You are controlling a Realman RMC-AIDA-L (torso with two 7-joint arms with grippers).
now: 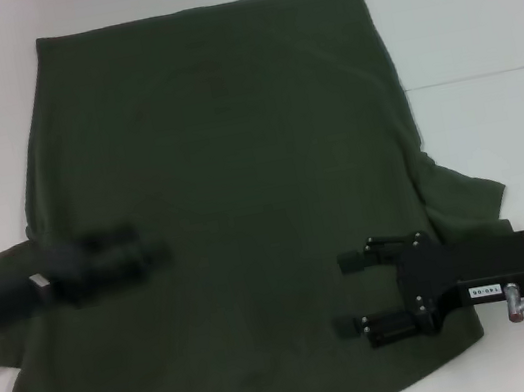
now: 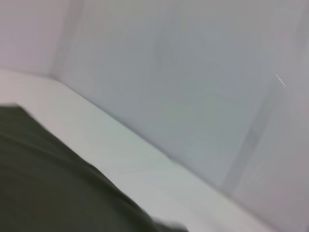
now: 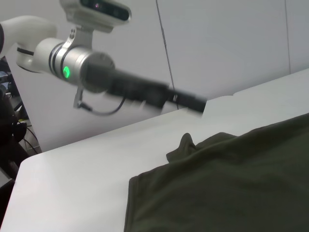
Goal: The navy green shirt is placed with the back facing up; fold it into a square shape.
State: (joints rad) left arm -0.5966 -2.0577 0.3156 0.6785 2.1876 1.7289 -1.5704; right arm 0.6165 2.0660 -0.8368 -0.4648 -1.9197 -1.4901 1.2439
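One navy green shirt [image 1: 234,211] under two tools.

We see the navy green shirt [image 1: 236,221] spread flat across the table [image 1: 472,7], its hem at the far side and collar at the near edge. Our left gripper [image 1: 116,260] is over the shirt's left sleeve area; our right gripper [image 1: 365,289] is over its near right part.

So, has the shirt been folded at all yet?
No, in the head view the navy green shirt lies spread flat on the table, both sleeves out.
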